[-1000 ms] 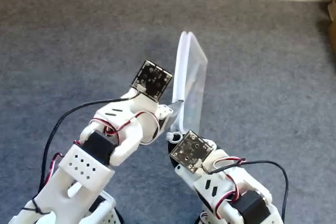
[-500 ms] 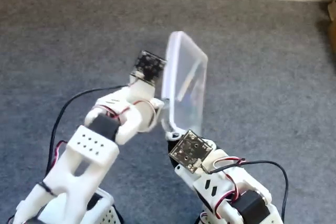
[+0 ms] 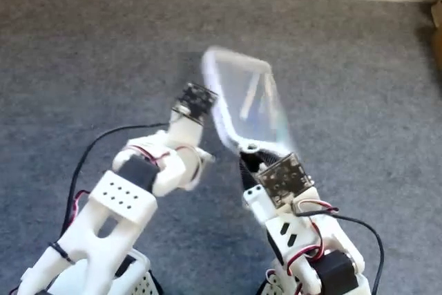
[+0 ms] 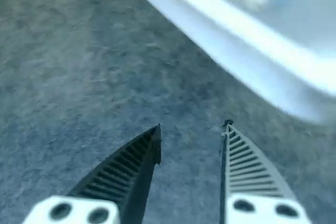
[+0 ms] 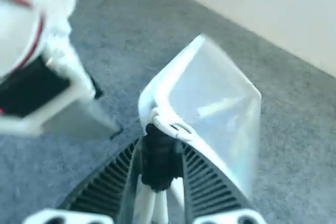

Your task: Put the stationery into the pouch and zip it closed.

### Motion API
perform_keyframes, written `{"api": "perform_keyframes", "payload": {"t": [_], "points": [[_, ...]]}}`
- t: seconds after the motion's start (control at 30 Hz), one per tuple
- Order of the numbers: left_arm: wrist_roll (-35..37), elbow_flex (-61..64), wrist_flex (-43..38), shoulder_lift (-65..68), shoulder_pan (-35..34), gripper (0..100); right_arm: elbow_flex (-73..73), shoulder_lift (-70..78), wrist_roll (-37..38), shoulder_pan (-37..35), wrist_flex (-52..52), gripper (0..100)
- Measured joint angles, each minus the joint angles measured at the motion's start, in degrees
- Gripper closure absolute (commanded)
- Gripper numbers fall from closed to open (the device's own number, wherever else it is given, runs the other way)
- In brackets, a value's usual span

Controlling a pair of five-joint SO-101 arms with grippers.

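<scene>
- The right hand (image 5: 160, 145) is clamped on one end of the pouch (image 5: 210, 98). Its fingers are drawn in narrow around the white rim, with a dark piece (image 5: 159, 157) pinched between them. I can't make out what that piece is.
- From above, the pouch (image 3: 245, 98) slants up and away from the right hand (image 3: 250, 158) over the grey surface (image 3: 359, 67). I can't tell whether its far end touches down.
- The pouch is see-through, and a few pale sticks (image 5: 212, 109) show inside it, too blurred to name.
- The left hand (image 4: 191, 135) is partly open and holds nothing, with bare grey surface (image 4: 79, 66) between its fingers.
- In the left wrist view, the pouch's (image 4: 247, 30) pale long edge runs just beyond those fingertips, close to them but apart.
- Seen from overhead, the left arm (image 3: 155, 164) sits just beside the pouch's long side, and the right arm (image 3: 297, 226) is at the pouch's near end.
</scene>
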Motion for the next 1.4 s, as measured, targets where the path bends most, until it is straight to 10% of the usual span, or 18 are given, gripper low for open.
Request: {"api": "perform_keyframes", "payload": {"t": [0.83,1.4], "points": [[5.01,-3.87,1.23,-21.27,0.18,82,0.00,-0.79,1.23,-0.09,4.40,99.4],[8.00,-12.57,-8.70,3.87,-0.35,81,2.64,-0.79,7.91,-14.86,7.82,99.4]]}}
